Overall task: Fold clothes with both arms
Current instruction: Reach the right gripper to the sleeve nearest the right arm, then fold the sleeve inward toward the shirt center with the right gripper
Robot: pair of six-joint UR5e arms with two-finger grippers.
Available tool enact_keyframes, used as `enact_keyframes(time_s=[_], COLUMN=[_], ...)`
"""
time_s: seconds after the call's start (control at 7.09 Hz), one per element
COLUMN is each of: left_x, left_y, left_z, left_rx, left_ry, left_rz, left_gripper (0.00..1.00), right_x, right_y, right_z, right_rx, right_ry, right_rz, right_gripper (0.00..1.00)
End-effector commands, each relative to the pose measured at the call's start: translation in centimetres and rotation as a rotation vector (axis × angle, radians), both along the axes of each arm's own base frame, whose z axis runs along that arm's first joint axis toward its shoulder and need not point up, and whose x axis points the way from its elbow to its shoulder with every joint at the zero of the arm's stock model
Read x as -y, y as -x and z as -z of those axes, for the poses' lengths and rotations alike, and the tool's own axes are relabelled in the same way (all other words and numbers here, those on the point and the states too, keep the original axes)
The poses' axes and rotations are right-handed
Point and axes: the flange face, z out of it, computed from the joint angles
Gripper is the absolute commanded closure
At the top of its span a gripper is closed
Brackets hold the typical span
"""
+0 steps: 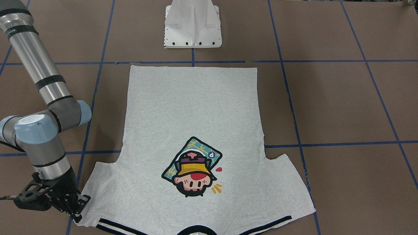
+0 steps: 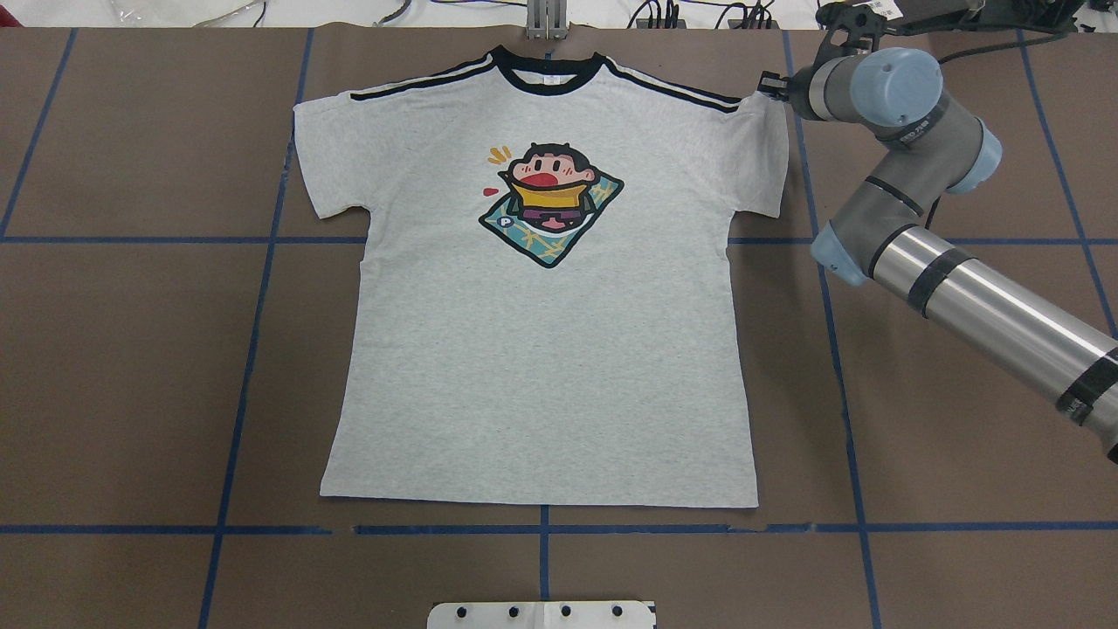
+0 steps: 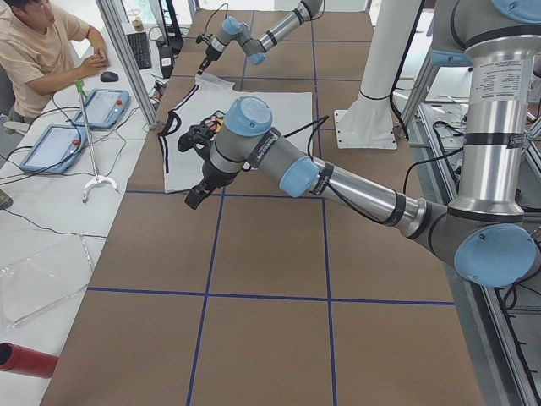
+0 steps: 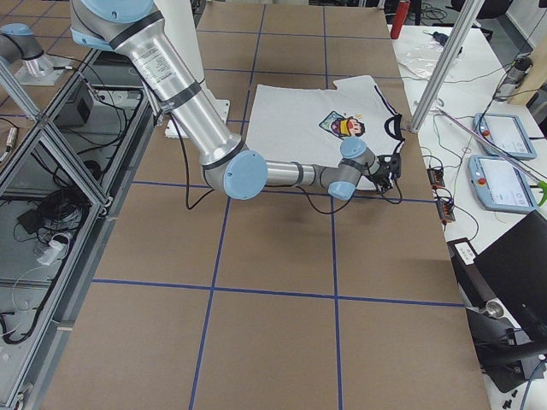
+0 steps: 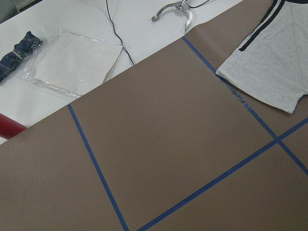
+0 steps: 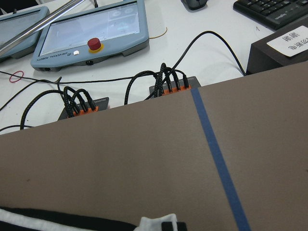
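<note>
The light grey T-shirt lies flat and face up on the brown table, its collar on the side away from the robot's base. My right gripper sits low at the outer corner of the striped sleeve, fingers closed on the sleeve edge, holding the cloth. My left gripper appears only in the exterior left view, hanging above the table near the other sleeve; I cannot tell whether it is open or shut. The cartoon print is uncovered.
The white pedestal base stands just beyond the shirt's hem. Teach pendants and cable boxes lie on the white bench past the collar side. A person sits at that bench. Blue tape lines cross the table.
</note>
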Motion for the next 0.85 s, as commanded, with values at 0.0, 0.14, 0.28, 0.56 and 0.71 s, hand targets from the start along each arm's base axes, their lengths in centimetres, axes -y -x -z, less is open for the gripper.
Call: enact_keyframes(time_s=[0.0, 0.14, 0.28, 0.56, 0.71], left_x=[0.0, 0.0, 0.0, 0.0, 0.0], left_y=[0.0, 0.0, 0.0, 0.0, 0.0], left_z=[0.0, 0.0, 0.0, 0.1, 0.1], left_rx=[-0.001, -0.001, -0.001, -0.001, -0.001], left_ry=[0.001, 0.001, 0.001, -0.001, 0.001], left_rz=[0.001, 0.001, 0.001, 0.002, 0.002], left_gripper=[0.0, 0.0, 0.0, 0.0, 0.0], right_x=[0.4, 0.6, 0.7, 0.1, 0.0], right_y=[7.6, 9.7, 10.9, 12.3, 12.9], right_z=[9.9, 11.7, 12.3, 14.4, 14.9], right_rx=[-0.18, -0.168, -0.192, -0.327, -0.268], right_ry=[0.127, 0.149, 0.15, 0.189, 0.219], right_rz=[-0.119, -0.151, -0.177, -0.239, -0.3], right_gripper=[1.0, 1.0, 1.0, 1.0, 1.0])
